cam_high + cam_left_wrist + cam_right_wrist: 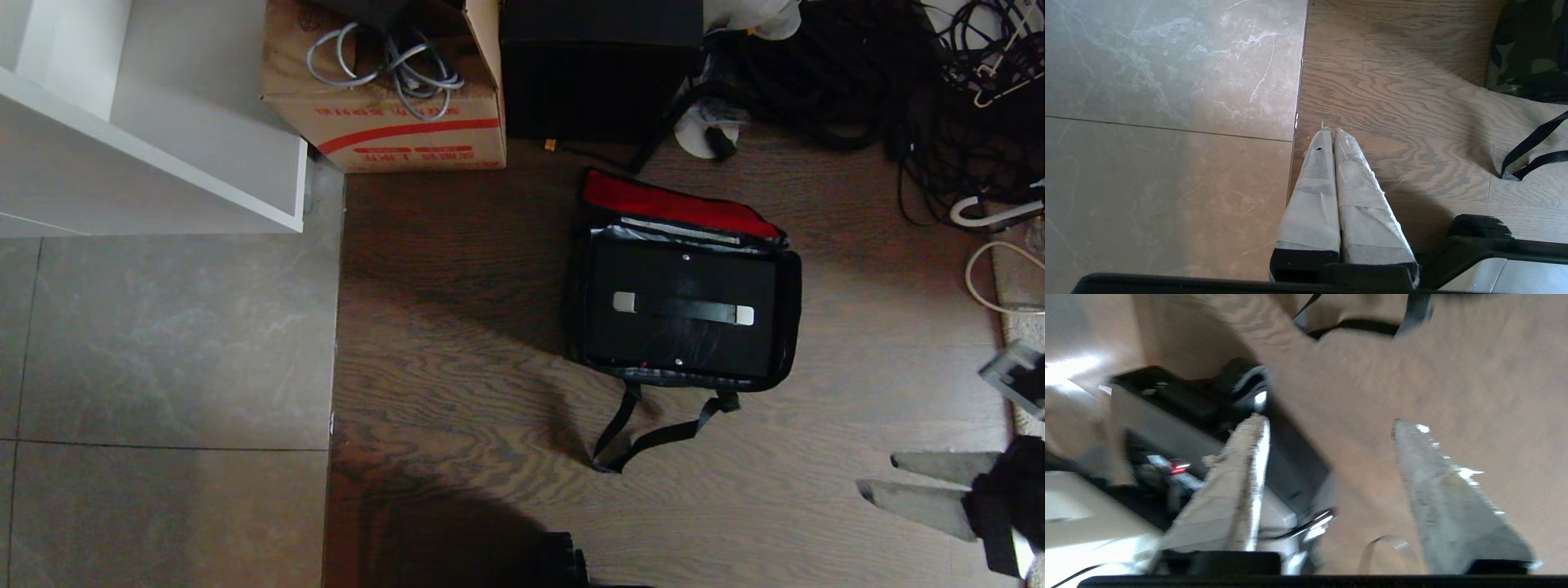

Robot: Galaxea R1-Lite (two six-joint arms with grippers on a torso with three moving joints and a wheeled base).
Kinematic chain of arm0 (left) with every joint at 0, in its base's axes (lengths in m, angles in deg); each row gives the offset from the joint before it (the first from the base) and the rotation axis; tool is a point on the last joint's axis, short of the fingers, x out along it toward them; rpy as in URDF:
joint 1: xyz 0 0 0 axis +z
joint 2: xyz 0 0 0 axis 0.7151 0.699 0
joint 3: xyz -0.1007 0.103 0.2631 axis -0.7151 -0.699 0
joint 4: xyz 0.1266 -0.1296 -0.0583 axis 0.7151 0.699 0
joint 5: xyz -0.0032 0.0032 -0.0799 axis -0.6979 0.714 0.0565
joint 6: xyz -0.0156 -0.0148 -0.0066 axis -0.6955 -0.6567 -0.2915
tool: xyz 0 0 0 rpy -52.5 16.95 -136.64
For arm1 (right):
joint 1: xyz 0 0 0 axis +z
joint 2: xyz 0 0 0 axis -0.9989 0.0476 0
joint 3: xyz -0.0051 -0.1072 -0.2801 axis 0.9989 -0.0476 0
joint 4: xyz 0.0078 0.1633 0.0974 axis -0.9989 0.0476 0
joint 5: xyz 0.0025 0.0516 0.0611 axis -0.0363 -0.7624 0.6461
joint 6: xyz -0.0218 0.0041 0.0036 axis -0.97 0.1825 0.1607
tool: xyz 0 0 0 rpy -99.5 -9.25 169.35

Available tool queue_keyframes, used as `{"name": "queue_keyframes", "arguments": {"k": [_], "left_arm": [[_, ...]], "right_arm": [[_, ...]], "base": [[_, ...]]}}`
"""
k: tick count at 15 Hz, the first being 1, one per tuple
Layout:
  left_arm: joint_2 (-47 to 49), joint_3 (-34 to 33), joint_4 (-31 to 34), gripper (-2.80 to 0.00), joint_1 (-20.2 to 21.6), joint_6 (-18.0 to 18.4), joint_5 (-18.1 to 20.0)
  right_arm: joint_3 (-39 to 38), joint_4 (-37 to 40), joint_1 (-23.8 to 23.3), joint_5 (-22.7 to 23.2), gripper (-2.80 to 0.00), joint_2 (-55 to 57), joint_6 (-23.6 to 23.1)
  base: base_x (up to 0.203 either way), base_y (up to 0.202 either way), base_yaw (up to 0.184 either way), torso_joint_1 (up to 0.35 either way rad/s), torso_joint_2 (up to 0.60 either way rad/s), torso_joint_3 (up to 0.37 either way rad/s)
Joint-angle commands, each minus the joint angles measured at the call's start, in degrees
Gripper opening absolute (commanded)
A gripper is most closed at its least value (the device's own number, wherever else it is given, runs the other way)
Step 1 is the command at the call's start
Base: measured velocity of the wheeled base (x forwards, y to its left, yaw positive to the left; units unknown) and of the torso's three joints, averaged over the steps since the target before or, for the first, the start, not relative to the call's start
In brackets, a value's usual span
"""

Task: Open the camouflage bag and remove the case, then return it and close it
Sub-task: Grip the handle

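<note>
The camouflage bag (789,318) lies open on the wooden floor, its red-lined lid (665,202) folded back. Inside it sits the black case (682,335), flat, with its handle (684,310) on silver fittings facing up. The bag's black strap (645,433) trails toward me. My right gripper (878,476) hovers at the lower right, well clear of the bag, open with nothing between its fingers (1329,422). My left gripper (1329,130) is shut and empty over the seam between tile and wood. A corner of the bag (1527,49) shows far to its side.
A cardboard box (384,114) with grey cables and a tall black box (600,69) stand behind the bag. Black cables (857,73) pile up at the back right. A white shelf unit (163,122) stands at the back left, over grey tiles (163,343).
</note>
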Motion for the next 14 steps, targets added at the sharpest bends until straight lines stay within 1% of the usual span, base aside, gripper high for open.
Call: {"name": "queue_keyframes", "arguments": {"k": [1, 2, 3, 4, 6, 7, 8, 9, 11, 12, 14], "left_arm": [[0.0, -0.62, -0.03, -2.8, 0.01, -0.03, -0.05], [0.0, -0.62, -0.03, -2.8, 0.01, -0.02, -0.05], [0.0, -0.62, -0.03, -2.8, 0.01, 0.04, -0.05], [0.0, -0.62, -0.03, -2.8, 0.01, -0.03, -0.05], [0.0, -0.62, -0.03, -2.8, 0.01, -0.03, -0.05], [0.0, -0.62, -0.03, -2.8, 0.01, -0.03, -0.05], [0.0, -0.62, -0.03, -2.8, 0.01, -0.03, -0.05], [0.0, -0.62, -0.03, -2.8, 0.01, 0.05, -0.05], [0.0, -0.62, -0.03, -2.8, 0.01, -0.03, -0.05], [0.0, -0.62, -0.03, -2.8, 0.01, -0.01, -0.05], [0.0, -0.62, -0.03, -2.8, 0.01, -0.03, -0.05]], "right_arm": [[5.44, -3.91, 0.74, -0.03, 0.0, 15.3, -5.18], [7.5, -6.83, 1.53, -0.71, 0.0, 19.4, -7.53], [9.59, -10.39, 2.41, -2.84, 0.0, 24.12, -10.73], [11.51, -13.55, 3.24, -6.15, 0.0, 28.27, -14.16], [15.51, -20.57, 6.04, -15.36, 0.0, 34.7, -22.91], [17.51, -23.87, 7.65, -18.82, 0.0, 36.44, -27.83], [18.62, -26.66, 8.58, -21.01, 0.0, 36.95, -31.78], [19.79, -28.93, 9.27, -24.28, 0.0, 37.61, -35.38], [21.32, -31.41, 9.99, -29.4, 0.0, 37.78, -43.43], [21.08, -32.56, 10.45, -30.66, 0.0, 37.36, -45.22], [18.47, -34.54, 12.93, -31.12, 0.0, 36.65, -45.26]], "base": [[0.0, 0.0, 0.0, 0.0, 0.0, 0.0], [0.0, 0.0, 0.0, 0.0, 0.0, 0.0], [0.0, 0.0, 0.0, 0.0, 0.0, 0.0], [0.0, 0.0, 0.0, 0.0, 0.0, 0.0], [0.0, 0.0, 0.0, 0.0, 0.0, 0.0], [0.0, 0.0, 0.0, 0.0, 0.0, 0.0], [0.0, 0.0, 0.0, 0.0, 0.0, 0.0], [0.0, 0.0, 0.0, 0.0, 0.0, 0.0], [0.0, 0.0, 0.0, 0.0, 0.0, 0.0], [0.0, 0.0, 0.0, 0.0, 0.0, 0.0], [0.0, 0.0, 0.0, 0.0, 0.0, 0.0]]}}
